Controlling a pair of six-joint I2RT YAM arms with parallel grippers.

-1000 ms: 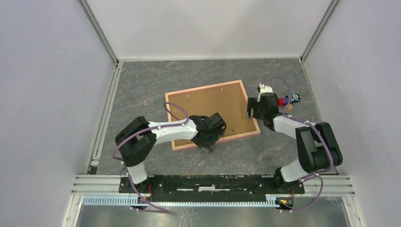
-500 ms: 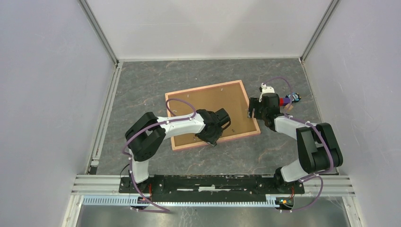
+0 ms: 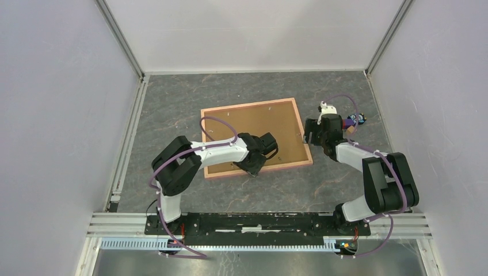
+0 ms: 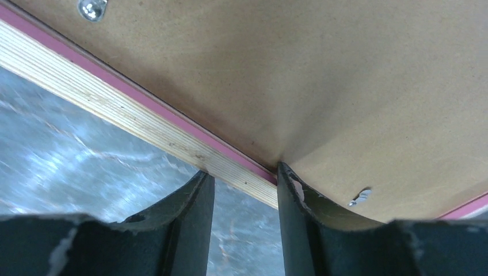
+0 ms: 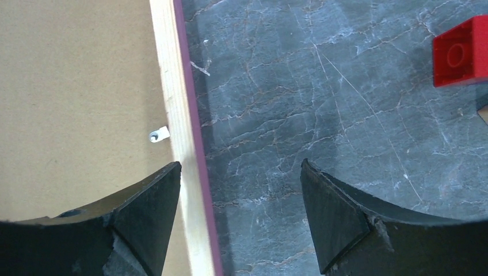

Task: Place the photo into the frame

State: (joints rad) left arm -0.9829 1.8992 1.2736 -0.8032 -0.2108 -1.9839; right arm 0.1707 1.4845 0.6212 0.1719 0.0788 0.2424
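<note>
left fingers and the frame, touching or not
Touching. The left wrist view shows the left gripper with its fingers straddling the frame at its wooden rail, both tips against it, no gap.

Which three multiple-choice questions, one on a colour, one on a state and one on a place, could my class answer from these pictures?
1. What colour is the rim of the frame?
A. green
B. black
C. pink

2. How does the right gripper stand?
A. open
B. shut on a photo
C. shut on a block

3. Where does the red block lie?
A. on the frame's brown board
B. on the table, beside the frame
C. in the right gripper

Answers:
1 C: the top view shows a pink rim around the brown board.
2 A: its fingers stand wide apart, clamping nothing.
3 B: the right wrist view shows it on the grey table, clear of the frame.
</note>
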